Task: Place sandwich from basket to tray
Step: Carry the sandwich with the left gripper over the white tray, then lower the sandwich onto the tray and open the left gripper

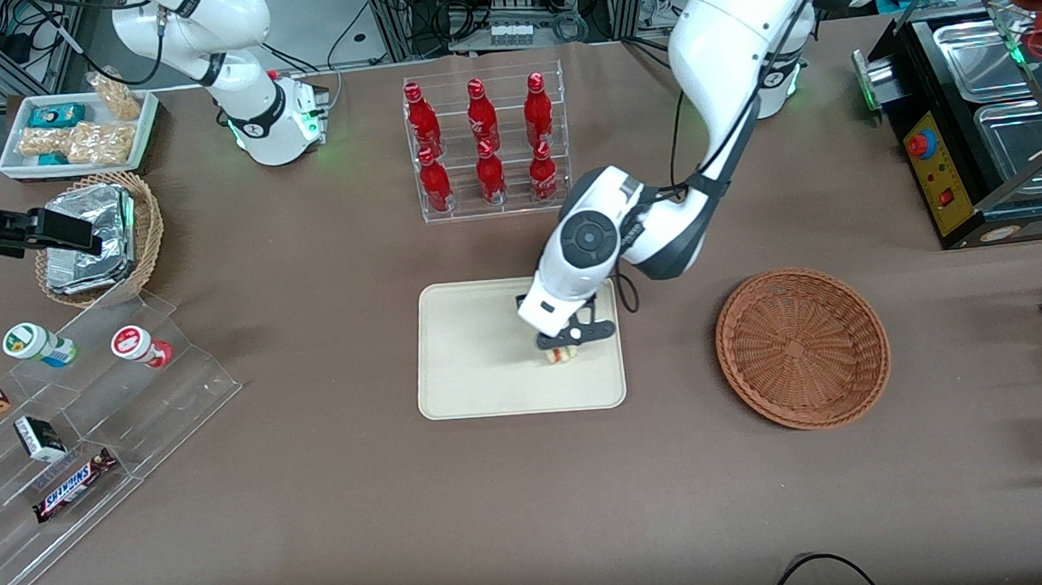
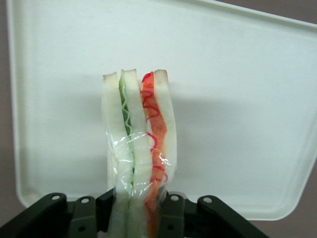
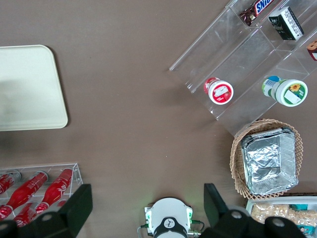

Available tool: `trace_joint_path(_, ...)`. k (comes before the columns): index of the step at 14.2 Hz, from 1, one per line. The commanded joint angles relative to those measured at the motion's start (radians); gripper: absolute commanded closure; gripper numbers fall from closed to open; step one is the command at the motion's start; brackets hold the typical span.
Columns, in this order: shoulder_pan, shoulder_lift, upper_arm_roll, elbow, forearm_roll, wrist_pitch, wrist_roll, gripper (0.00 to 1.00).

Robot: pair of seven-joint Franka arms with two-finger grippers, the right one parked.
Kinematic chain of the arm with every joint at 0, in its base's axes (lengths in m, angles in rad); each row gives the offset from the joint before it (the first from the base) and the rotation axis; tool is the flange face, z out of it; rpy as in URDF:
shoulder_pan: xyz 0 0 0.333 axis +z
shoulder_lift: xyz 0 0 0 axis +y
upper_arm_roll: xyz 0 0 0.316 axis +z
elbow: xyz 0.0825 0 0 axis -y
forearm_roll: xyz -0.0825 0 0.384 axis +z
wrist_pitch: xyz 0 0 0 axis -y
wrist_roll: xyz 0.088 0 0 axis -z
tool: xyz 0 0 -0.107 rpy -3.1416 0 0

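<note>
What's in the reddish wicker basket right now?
Nothing shows inside the basket; its woven bottom is bare. The sandwich is clamped in the gripper over the tray. Whether it touches the tray is hidden.

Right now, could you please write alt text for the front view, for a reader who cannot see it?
The gripper holds the sandwich over the cream tray at mid-table. The round wicker basket sits toward the working arm's end, and a rack of red bottles stands farther from the camera.
</note>
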Motion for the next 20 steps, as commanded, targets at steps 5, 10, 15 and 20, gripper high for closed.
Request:
trace_joint_path(5,-0.072,0.062,0.010,0.070,0.000,0.059,-0.033,0.65)
trace_joint_path(10,-0.079,0.097,0.009,0.099,0.002,0.077,-0.035,0.35)
trace_joint_path(15,-0.076,0.099,0.017,0.123,0.017,0.076,-0.052,0.00)
trace_joint_path(20,-0.063,-0.025,0.104,0.102,0.022,-0.068,-0.027,0.00)
